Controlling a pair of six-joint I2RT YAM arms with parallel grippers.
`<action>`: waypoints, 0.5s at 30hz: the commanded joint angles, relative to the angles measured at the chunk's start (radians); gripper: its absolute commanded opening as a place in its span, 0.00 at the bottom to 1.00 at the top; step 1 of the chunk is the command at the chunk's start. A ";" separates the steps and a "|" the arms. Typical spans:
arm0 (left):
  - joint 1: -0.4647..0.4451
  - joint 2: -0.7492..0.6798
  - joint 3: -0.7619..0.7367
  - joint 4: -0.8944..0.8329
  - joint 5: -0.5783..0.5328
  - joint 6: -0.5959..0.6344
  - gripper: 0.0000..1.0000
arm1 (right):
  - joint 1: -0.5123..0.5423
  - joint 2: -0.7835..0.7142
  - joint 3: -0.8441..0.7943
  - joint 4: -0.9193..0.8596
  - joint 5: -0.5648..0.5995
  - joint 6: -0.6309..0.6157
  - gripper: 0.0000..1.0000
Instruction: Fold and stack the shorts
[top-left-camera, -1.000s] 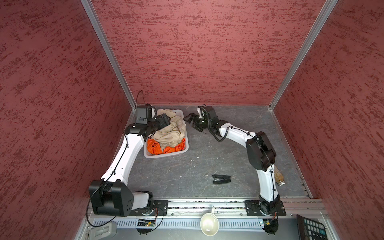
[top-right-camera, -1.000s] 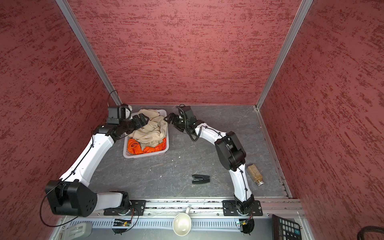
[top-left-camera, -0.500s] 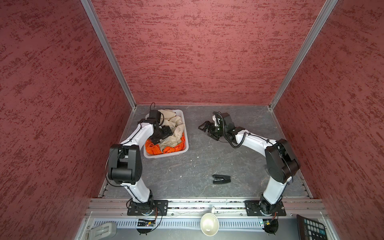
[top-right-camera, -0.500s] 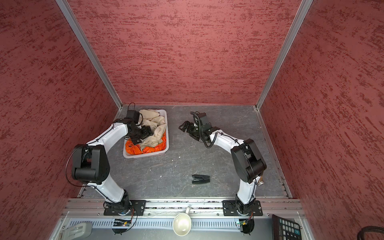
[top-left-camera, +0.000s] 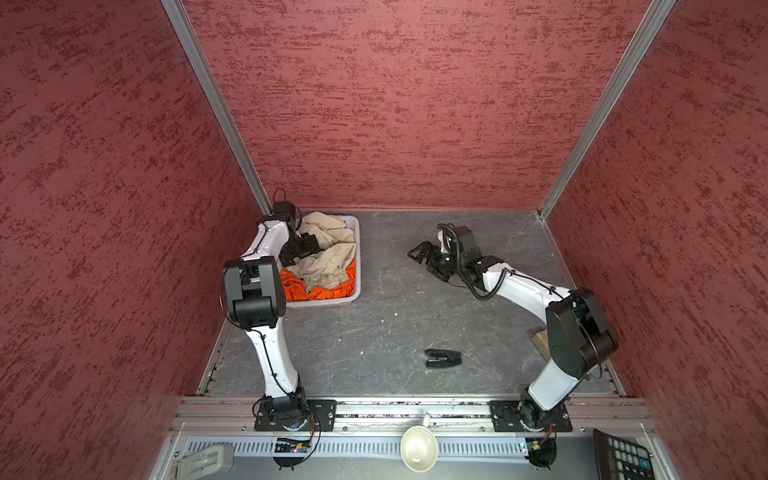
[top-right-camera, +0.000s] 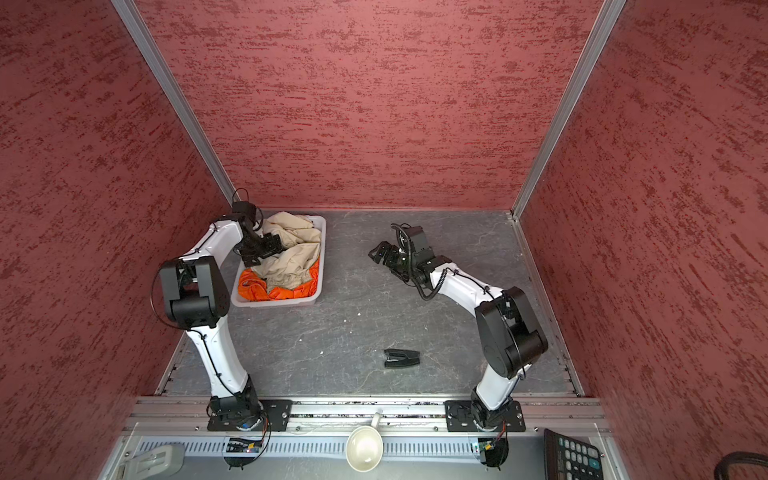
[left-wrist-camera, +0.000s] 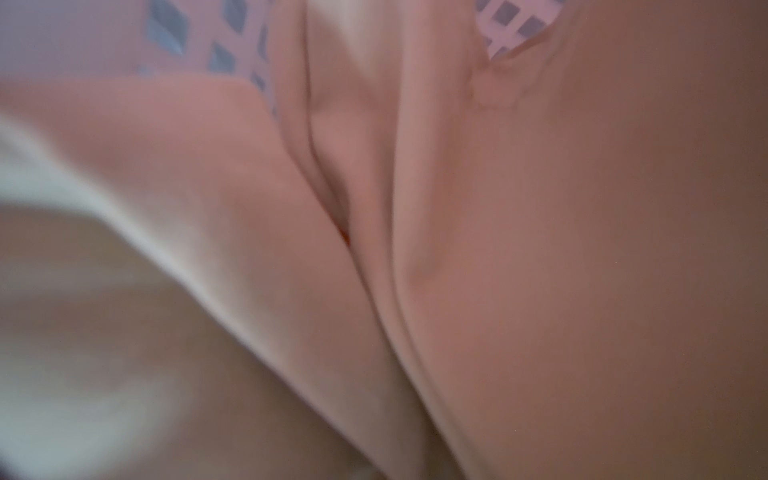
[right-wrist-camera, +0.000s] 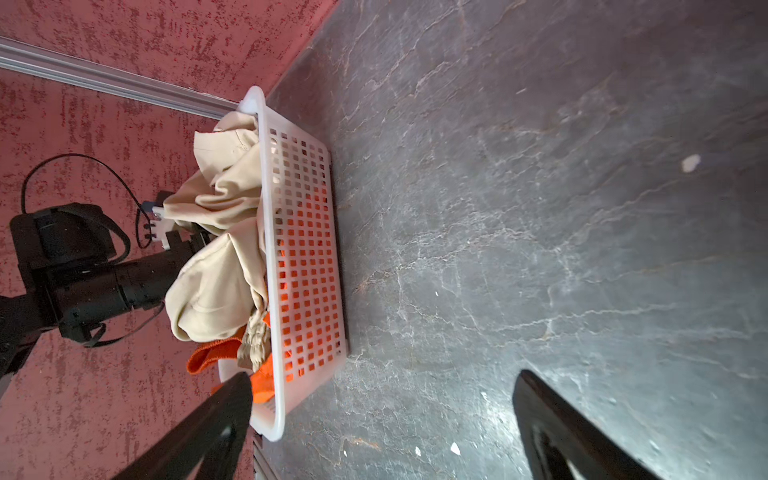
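The beige shorts (top-left-camera: 328, 249) (top-right-camera: 295, 249) lie crumpled on top of the orange shorts (top-left-camera: 324, 289) (top-right-camera: 286, 291) in a white perforated basket (top-left-camera: 357, 257) at the back left. My left gripper (top-left-camera: 301, 249) (top-right-camera: 264, 249) reaches down into the basket against the beige cloth, jaws spread. Blurred beige folds (left-wrist-camera: 540, 249) fill the left wrist view and hide its fingers. My right gripper (top-left-camera: 422, 259) (right-wrist-camera: 382, 384) hovers open over bare floor to the right of the basket, holding nothing. The right wrist view shows the basket wall (right-wrist-camera: 307, 249) with both shorts (right-wrist-camera: 216, 249) behind it.
A small black stapler-like object (top-left-camera: 442, 358) lies on the grey floor toward the front. A jar with brown contents lies behind the right arm's elbow. Red walls close in on three sides. A white bowl (top-left-camera: 419, 446) and a calculator (top-left-camera: 623, 453) lie beyond the front rail.
My left arm has folded its elbow upward and its gripper has sunk into the basket onto the beige shorts. My right gripper has drawn back to the right, away from the basket.
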 joint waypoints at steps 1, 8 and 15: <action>0.022 0.023 0.100 -0.046 -0.023 0.064 0.87 | -0.006 -0.042 -0.012 -0.029 0.047 -0.008 0.99; -0.028 -0.116 0.142 -0.082 0.050 0.017 0.87 | -0.006 -0.042 0.033 -0.067 0.059 -0.034 0.99; -0.194 -0.182 0.068 -0.097 0.077 -0.053 0.87 | -0.006 -0.020 0.077 -0.084 0.045 -0.058 0.99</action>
